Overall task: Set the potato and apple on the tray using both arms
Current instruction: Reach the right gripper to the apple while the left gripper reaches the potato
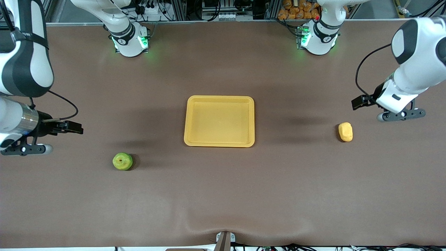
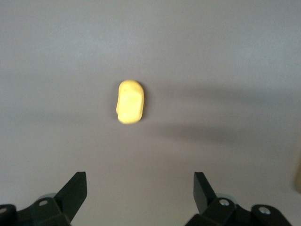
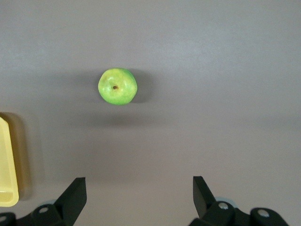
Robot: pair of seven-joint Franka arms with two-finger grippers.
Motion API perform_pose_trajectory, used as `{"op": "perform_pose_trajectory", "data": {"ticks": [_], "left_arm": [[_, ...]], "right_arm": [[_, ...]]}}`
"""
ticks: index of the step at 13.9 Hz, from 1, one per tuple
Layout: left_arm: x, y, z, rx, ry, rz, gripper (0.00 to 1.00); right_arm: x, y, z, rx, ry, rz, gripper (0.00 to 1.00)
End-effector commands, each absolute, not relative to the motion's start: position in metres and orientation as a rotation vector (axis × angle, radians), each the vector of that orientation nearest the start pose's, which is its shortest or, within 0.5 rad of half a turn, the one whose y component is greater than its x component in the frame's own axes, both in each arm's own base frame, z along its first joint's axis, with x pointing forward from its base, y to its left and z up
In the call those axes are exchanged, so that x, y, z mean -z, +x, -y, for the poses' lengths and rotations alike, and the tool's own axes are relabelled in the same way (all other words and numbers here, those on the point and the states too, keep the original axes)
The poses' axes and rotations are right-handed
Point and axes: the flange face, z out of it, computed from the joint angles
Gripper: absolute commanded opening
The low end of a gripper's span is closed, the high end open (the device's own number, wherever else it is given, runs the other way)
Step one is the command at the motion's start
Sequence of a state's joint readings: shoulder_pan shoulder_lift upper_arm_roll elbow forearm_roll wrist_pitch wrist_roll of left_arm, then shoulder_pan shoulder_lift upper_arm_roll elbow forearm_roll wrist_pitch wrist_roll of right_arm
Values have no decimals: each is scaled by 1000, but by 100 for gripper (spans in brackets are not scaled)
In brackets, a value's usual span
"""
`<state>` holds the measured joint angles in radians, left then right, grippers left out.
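Front view: tray (image 1: 219,98) empty mid-desk, both grippers raised with fingers spread.
Potato (image 1: 345,131) lies toward the left arm's end from the tray, below the left gripper (image 2: 140,192); apple (image 1: 122,161) toward the right arm's end, nearer the camera, right gripper (image 3: 139,195) empty above the desk (image 1: 223,195).

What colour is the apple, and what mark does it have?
The apple is yellow-green with a small brown stem dimple; the right wrist view shows it best.

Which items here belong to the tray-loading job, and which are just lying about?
Job items: potato toward the left arm's end, apple toward the right arm's end, empty tray between them, open left gripper and open right gripper, both raised above the table.

Lying about: orange items past the table's edge, near the bases; cables.
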<state>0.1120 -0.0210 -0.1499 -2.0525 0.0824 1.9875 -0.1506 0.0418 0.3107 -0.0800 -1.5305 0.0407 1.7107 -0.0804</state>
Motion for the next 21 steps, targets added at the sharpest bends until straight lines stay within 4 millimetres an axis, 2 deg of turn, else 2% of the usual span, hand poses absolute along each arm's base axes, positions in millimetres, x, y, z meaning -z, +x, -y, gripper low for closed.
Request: {"op": "perform_pose_trajectory", "data": {"ticks": [1, 7, 9, 12, 14, 18, 21], "left_arm": [[-411, 552, 14, -52, -3021, 56, 100], [-349, 562, 12, -22, -2957, -71, 100], [-328, 566, 2, -1, -2962, -70, 100], [-292, 564, 1, 53, -2961, -131, 100], [-280, 566, -12, 54, -2951, -136, 100], [-255, 566, -21, 77, -2956, -153, 100], [-245, 564, -28, 53, -2962, -134, 100]], "right_arm": [[-452, 650, 11, -179, -3101, 55, 100], [-407, 666, -1, -190, -3079, 58, 100], [-391, 669, -1, -206, -3077, 52, 100], [-374, 675, -5, -189, -3080, 55, 100], [-360, 679, -9, -181, -3069, 50, 100], [-323, 685, -10, -184, -3046, 21, 100], [-294, 692, -13, -163, -3048, 15, 100]]}}
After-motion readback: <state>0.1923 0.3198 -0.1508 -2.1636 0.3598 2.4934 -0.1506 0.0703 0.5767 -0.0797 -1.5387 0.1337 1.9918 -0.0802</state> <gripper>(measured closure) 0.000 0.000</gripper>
